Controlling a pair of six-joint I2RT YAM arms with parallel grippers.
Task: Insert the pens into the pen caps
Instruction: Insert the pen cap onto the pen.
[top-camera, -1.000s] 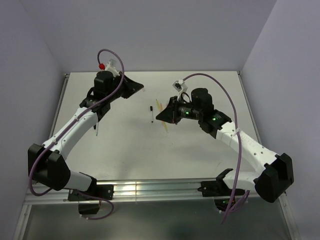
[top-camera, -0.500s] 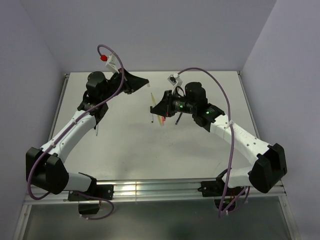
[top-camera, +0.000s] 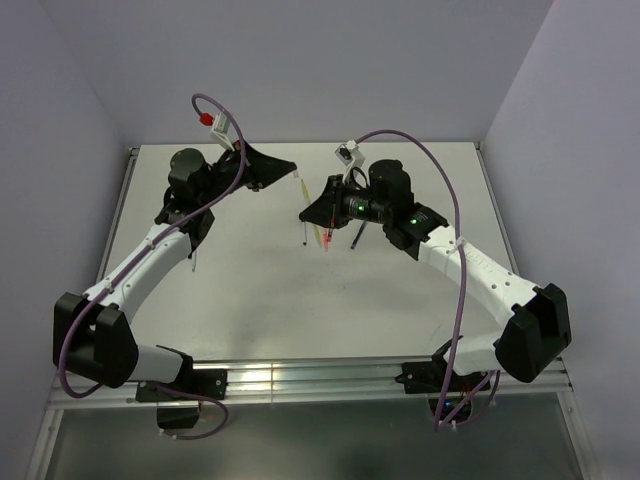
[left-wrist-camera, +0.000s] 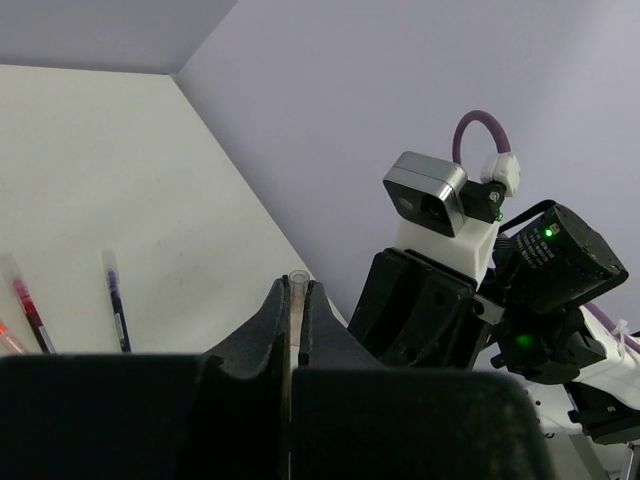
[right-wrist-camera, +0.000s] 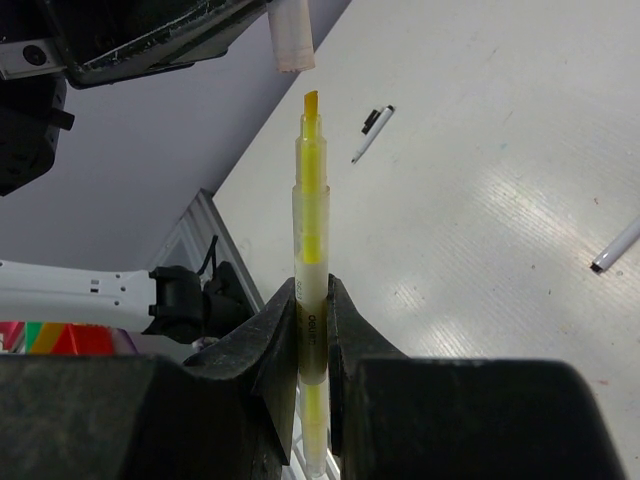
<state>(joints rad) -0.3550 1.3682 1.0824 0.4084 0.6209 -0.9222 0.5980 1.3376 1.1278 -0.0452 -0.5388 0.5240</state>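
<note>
Right wrist view shows the right gripper closed on the yellow pen. The pen stands between the two fingers, and its yellow tip points away from the camera. Just beyond the tip, a little to the left in this view, hangs the open end of a whitish-clear pen cap. Tip and cap are very near but do not touch, and they are not quite in one line.

The cap is held by the left gripper, whose jaws are closed on it. In the left wrist view only the round mouth of the cap shows above the fingers.

From the top, both grippers face each other above the far middle part of the table.

Other pens lie on the table. A white-black pen lies below and to the right of the held tip. A red pen and a dark purple pen lie side by side, apart from each other. At the right edge of the right wrist view is a whitish pen with a dark tip; I cannot tell which one it is.
</note>
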